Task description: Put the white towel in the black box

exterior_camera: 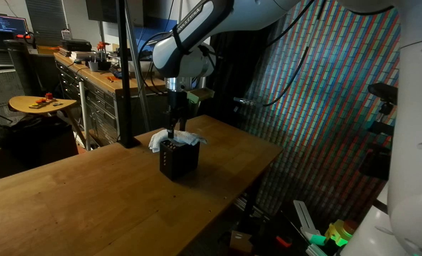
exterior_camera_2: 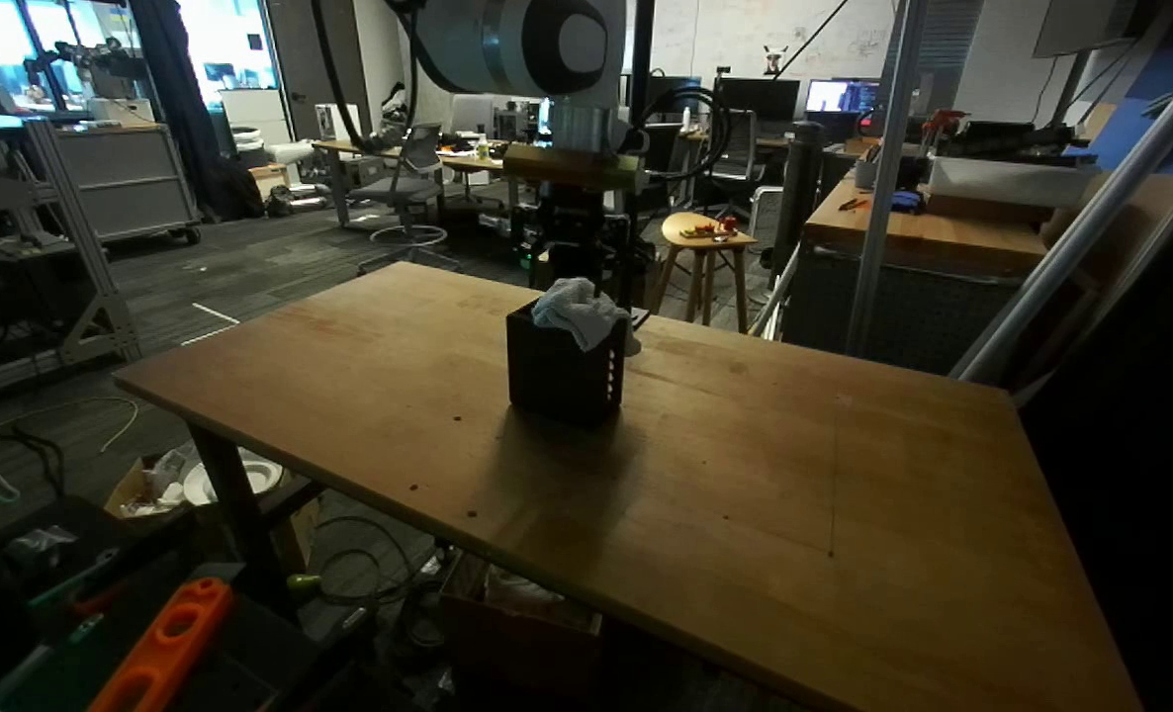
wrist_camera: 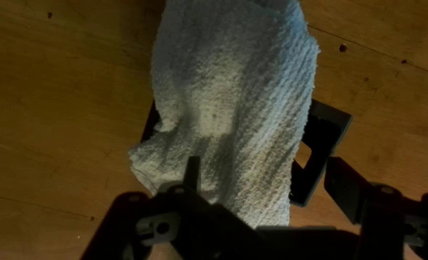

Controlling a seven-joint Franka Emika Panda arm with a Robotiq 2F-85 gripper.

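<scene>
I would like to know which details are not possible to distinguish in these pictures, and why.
Most of the interior of the rigid black rectangular box: wrist view, hidden under the off-white cloth towel.
One end of that towel: wrist view, cut off by the top edge.
Whether the dark two-fingered end effector touches the towel: both exterior views, too small and dark.
Text on the lit rectangular monitor: in an exterior view, too small.

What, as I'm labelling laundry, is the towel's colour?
The towel is off-white, tinged bluish along one side; it shows best in the wrist view.
</scene>
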